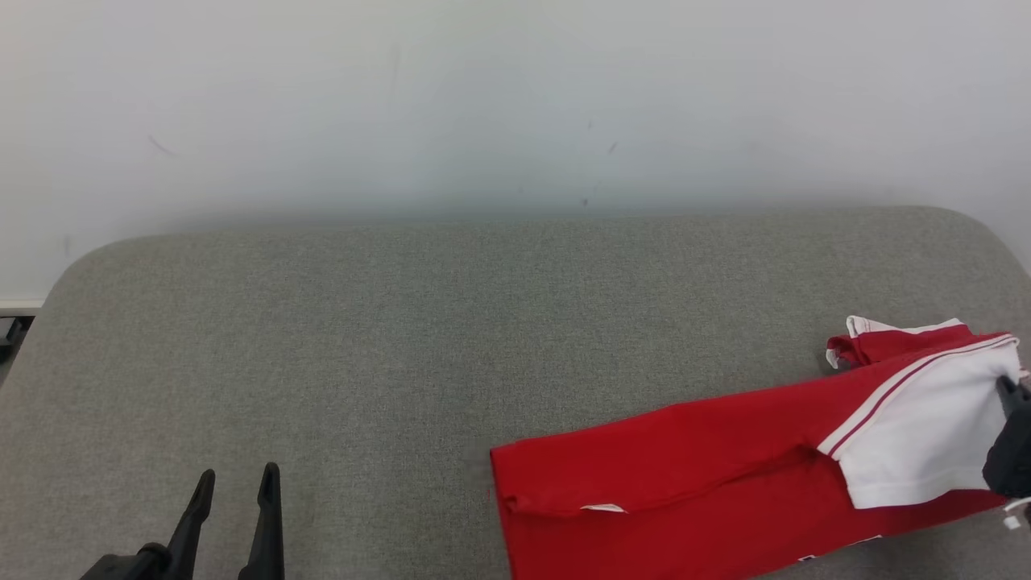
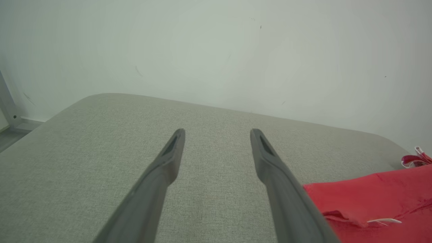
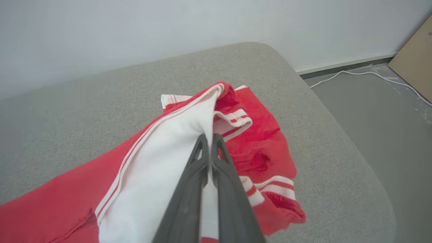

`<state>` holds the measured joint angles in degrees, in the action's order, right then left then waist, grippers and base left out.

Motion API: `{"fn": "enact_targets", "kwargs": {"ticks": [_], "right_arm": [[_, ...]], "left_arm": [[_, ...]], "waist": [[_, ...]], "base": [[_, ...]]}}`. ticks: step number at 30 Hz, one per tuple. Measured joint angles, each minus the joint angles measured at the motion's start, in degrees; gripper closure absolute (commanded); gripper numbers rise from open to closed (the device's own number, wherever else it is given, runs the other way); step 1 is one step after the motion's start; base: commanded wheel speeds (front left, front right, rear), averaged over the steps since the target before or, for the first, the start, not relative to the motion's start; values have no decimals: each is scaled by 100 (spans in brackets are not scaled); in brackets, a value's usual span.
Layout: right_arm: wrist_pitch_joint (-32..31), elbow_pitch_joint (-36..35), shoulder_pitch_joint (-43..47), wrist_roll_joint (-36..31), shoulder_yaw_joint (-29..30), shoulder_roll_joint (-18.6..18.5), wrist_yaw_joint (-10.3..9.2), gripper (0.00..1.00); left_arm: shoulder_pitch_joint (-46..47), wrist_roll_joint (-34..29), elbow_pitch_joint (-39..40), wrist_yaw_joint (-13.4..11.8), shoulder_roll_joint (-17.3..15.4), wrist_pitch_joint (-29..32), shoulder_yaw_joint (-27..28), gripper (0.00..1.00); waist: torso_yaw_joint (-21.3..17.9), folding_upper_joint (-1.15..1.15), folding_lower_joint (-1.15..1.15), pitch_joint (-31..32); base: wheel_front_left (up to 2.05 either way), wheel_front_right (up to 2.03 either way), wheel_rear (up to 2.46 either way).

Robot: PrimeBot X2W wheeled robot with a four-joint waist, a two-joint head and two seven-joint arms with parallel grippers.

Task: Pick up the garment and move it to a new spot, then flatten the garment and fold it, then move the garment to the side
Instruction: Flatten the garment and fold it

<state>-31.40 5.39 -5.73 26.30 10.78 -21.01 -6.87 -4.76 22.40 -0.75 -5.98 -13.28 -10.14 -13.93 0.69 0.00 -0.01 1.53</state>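
At the lower left of the head view, the left gripper (image 1: 239, 477) hovers over bare grey fabric near the front edge of the table (image 1: 403, 322). Its jaws are spread wide with nothing between them. In the left wrist view its two dark fingers point towards the pale wall (image 1: 483, 97) behind the table, and the near end of the garment (image 2: 371, 195) lies just beside the right-hand finger.

The garment is red with a white panel and thin red-and-white trim, and it lies on the right half of the table. It runs from about the middle of the front edge out to the right side. Its left end is flat on the fabric and shows a small white label (image 1: 602, 507). Its right end is bunched and raised.

At the right edge of the head view, the right gripper (image 3: 210, 138) has its jaws pressed together on the white panel, which rises to the fingertips and drapes off them. Red folds and striped cuffs (image 3: 270, 190) are heaped to the right of the fingers. Past the table's rounded corner lies grey floor (image 3: 388, 135) with a white cable (image 3: 354, 72) and a tan board (image 3: 415, 57)
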Motion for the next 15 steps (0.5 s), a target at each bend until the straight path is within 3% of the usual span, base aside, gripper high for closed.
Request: {"fn": "enact_targets", "kwargs": {"ticks": [8,15], "right_arm": [[-356,-375,-77,-136,24,-101,-21,100],[-809,-844,-58,-345,-965,324,-16,100]], "left_arm": [[1,9,-26,49,9,-1,-49,0],[14,33,-71,96,24,-3,-88,0]], "waist": [[29,0,0,-10],[99,0,0,-38]], "base": [[0,0,0],[0,0,0]]}}
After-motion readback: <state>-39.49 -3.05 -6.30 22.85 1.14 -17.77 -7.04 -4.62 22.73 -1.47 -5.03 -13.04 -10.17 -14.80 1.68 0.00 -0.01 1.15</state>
